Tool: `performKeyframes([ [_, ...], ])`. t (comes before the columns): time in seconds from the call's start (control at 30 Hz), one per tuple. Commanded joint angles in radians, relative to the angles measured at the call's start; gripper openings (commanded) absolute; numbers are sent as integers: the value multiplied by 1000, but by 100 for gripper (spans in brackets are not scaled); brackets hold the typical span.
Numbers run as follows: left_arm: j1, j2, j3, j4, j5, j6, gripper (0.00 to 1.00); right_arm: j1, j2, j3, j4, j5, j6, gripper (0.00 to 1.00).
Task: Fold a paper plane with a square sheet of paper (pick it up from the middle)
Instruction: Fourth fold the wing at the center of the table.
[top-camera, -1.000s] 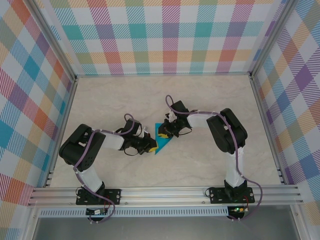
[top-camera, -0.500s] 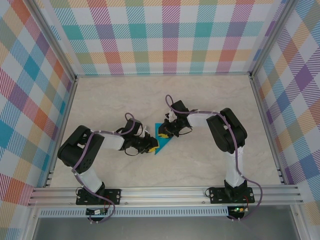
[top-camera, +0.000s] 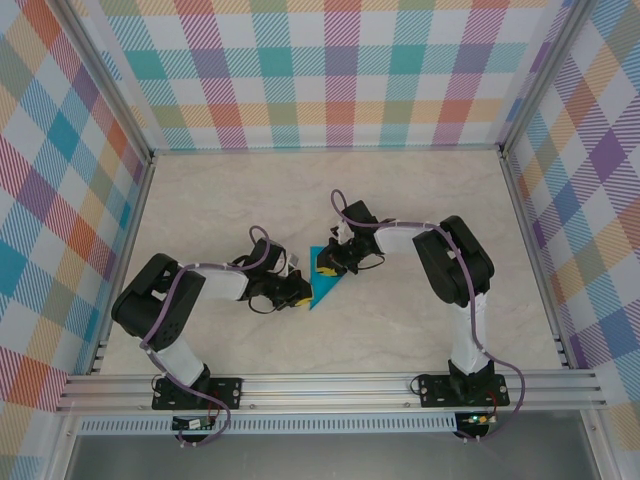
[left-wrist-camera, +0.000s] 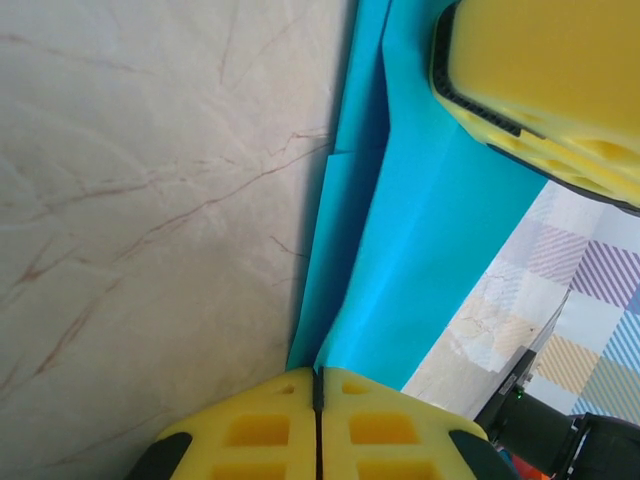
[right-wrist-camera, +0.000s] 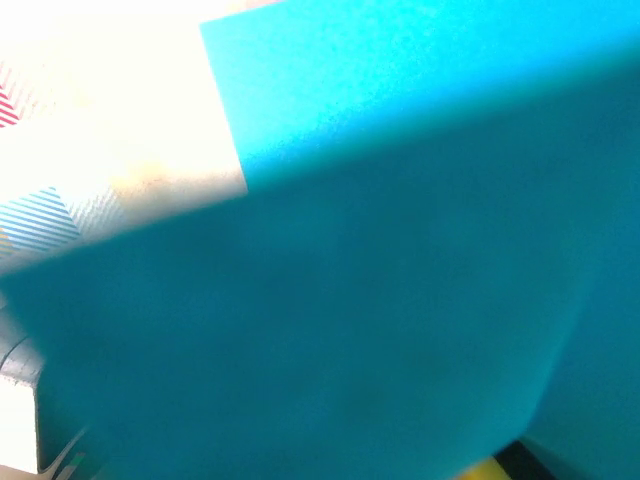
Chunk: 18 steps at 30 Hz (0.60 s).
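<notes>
Near the middle of the pale marble-pattern bench (top-camera: 420, 210) lies the thin teal-blue paper sheet (top-camera: 327, 292), folded to a triangle, and both arms meet over it. Your left claw (top-camera: 298, 291) is clenched. In its wrist view the yellow pads (left-wrist-camera: 365, 392) press together with no gap and their tips touch the folded edge of the paper. You cannot tell whether a layer is nipped between them. Your right claw (top-camera: 329, 264) is at the far corner of the sheet. A flap stands so close before its camera that you cannot tell if this claw is clenched or released.

Be careful with the two layers, because the upper one rises from the lower one at the left side. If you press now, the crease will probably set crooked. If one claw pulls while the other holds, the thin paper can tear, or slide on the smooth bench.
</notes>
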Motion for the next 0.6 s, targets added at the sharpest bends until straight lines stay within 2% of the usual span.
performKeyframes([
  [0.0,-27,38,-6,-127,7,39,6,5,84,-44,-56,88,-26,16],
  [0.13,-33,29,-2,-152,17,59,8,5,88,-56,-53,94,-25,16],
  [0.4,-44,-16,3,-106,11,22,20,6,87,-65,-51,102,-27,16],
  [0.57,-45,-15,-4,-81,-11,-1,20,6,93,-68,-48,100,-29,16],
])
